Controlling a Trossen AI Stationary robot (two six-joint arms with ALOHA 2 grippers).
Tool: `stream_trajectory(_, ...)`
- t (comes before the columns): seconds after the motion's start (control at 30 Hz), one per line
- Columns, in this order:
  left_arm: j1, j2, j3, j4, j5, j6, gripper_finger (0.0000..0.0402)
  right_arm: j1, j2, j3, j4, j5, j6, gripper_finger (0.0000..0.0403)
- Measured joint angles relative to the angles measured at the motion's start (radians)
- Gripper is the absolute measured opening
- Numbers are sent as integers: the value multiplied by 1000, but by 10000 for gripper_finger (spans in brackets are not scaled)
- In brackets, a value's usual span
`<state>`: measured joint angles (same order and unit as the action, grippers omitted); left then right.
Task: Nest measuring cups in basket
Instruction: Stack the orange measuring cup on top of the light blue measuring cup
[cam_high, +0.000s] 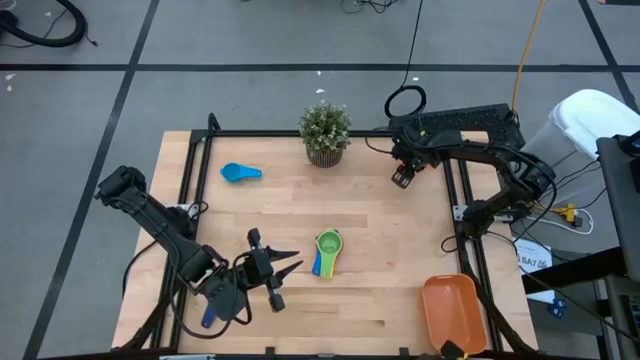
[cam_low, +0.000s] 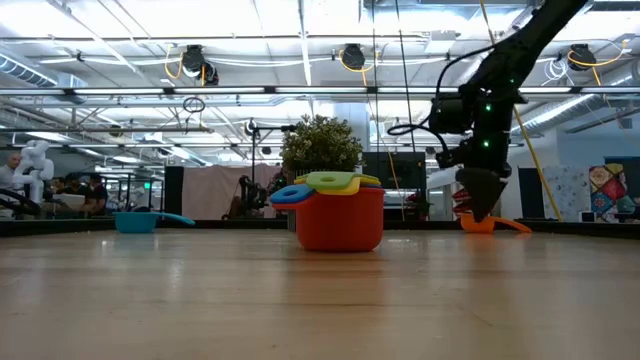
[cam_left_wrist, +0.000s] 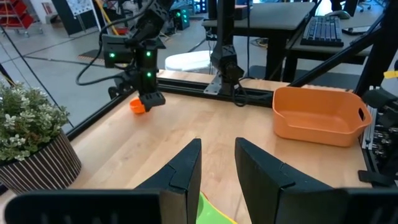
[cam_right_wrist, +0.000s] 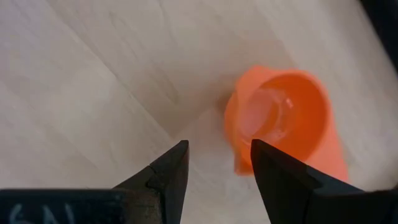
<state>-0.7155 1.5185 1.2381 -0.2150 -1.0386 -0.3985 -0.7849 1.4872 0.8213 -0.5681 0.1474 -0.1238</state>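
A stack of nested cups (cam_high: 326, 252) stands mid-table, the red one at the bottom (cam_low: 340, 222) with green, yellow and blue handles on top. My left gripper (cam_high: 285, 266) is open, level, just left of the stack; the green cup (cam_left_wrist: 214, 214) shows below its fingers. The orange cup (cam_right_wrist: 286, 124) sits on the table near the far right corner. My right gripper (cam_right_wrist: 217, 155) is open, hovers above it pointing down (cam_low: 480, 195) and touches nothing. A light blue cup (cam_high: 240, 172) lies far left. The orange basket (cam_high: 452, 310) rests at the near right corner.
A potted plant (cam_high: 325, 132) stands at the far edge's middle. Black frame rails (cam_high: 455, 215) run along the table's sides. Bare wood lies between the stack and the basket (cam_left_wrist: 320, 115). A dark blue piece (cam_high: 207, 318) shows under my left wrist; I cannot tell what it is.
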Motion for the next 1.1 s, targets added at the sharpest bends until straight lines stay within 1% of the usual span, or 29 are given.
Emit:
stream_trajectory(0.23, 0, 0, 0, 0, 0, -1, 102, 0, 0, -52, 57, 1, -6, 163)
stream_trajectory(0.3, 0, 0, 0, 0, 0, -2, 102, 0, 0, -55, 58, 2, -13, 156)
stream_trajectory(0.4, 0, 0, 0, 0, 0, -2, 102, 0, 0, -55, 60, 4, -10, 119)
stream_trajectory(0.53, 0, 0, 0, 0, 0, -2, 102, 7, 0, -55, 56, 1, -8, 27)
stream_trajectory(0.57, 0, 0, 0, 0, 0, -2, 102, 11, 0, -55, 53, -13, -10, 14)
stream_trajectory(0.63, 0, 0, 0, 0, 0, -2, 102, 27, 0, -55, 56, -42, 3, 9)
stream_trajectory(0.77, 0, 0, 0, 0, 0, -2, 102, 103, -1, -54, 67, -68, 41, 3)
stream_trajectory(0.97, 0, 0, 0, 1, 0, -2, 102, 264, 0, -53, 129, -74, 114, 1)
stream_trajectory(1.1, 0, 0, 0, 1, 0, -2, 102, 375, 0, -21, 183, -77, 174, 1)
